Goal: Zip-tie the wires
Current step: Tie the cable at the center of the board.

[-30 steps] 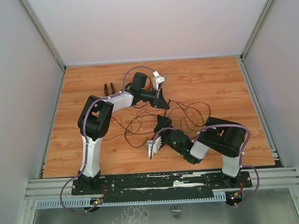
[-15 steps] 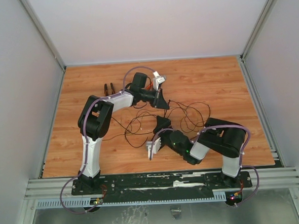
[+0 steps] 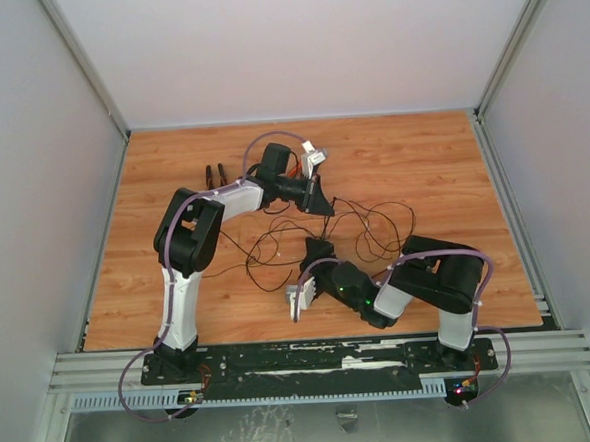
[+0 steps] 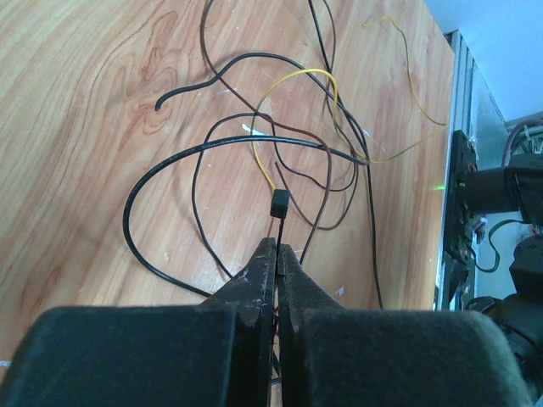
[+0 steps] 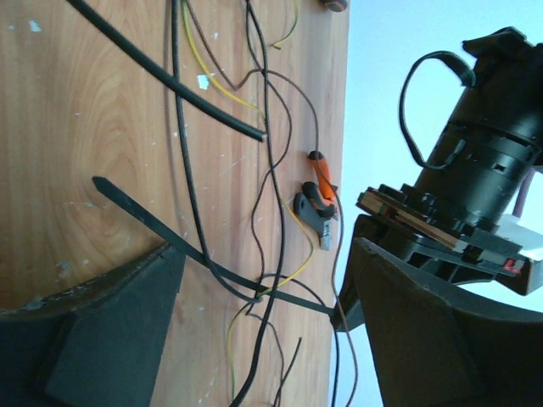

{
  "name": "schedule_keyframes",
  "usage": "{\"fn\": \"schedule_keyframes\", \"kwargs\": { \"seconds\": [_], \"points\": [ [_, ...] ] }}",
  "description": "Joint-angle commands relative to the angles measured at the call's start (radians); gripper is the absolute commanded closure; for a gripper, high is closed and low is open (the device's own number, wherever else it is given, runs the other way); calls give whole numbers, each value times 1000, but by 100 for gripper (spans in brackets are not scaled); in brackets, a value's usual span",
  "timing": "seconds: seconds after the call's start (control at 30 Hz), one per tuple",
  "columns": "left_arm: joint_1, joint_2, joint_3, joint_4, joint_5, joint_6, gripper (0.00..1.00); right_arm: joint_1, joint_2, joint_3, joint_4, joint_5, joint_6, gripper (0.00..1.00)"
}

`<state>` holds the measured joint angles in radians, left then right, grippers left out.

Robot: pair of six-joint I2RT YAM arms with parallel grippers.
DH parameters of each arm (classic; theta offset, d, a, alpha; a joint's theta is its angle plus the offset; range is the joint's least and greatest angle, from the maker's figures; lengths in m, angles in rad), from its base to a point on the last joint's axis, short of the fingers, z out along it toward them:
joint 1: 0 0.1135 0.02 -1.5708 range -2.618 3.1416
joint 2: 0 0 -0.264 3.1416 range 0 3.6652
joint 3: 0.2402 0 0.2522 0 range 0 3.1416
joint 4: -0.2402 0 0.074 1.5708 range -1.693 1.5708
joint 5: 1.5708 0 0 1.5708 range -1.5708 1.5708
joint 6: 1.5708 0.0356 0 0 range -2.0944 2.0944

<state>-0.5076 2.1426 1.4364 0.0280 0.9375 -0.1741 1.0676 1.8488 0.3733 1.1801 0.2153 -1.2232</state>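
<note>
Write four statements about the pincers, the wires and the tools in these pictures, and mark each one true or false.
1. The left pincer is shut on the zip tie. True.
2. The right pincer is clamped shut. False: its fingers stand wide apart, and the zip tie's strip crosses the gap between them.
3. All the wires are black. False: a yellow wire and brown ones run through the tangle.
4. The pliers lie on the table, held by neither pincer. True.
</note>
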Motion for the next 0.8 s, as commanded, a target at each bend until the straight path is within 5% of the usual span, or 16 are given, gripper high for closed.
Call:
{"fn": "schedule_keyframes", "kwargs": {
  "seconds": [0.0,0.57,0.77],
  "points": [
    [-6,11,32,6,17,-8,100,13,8,-2,-85,6,59,24],
    [-6,18,38,-12,11,3,100,16,-3,-1,-79,8,113,99],
    [-6,7,36,-13,11,11,100,-13,-140,47,-319,-96,349,100]
  ]
}}
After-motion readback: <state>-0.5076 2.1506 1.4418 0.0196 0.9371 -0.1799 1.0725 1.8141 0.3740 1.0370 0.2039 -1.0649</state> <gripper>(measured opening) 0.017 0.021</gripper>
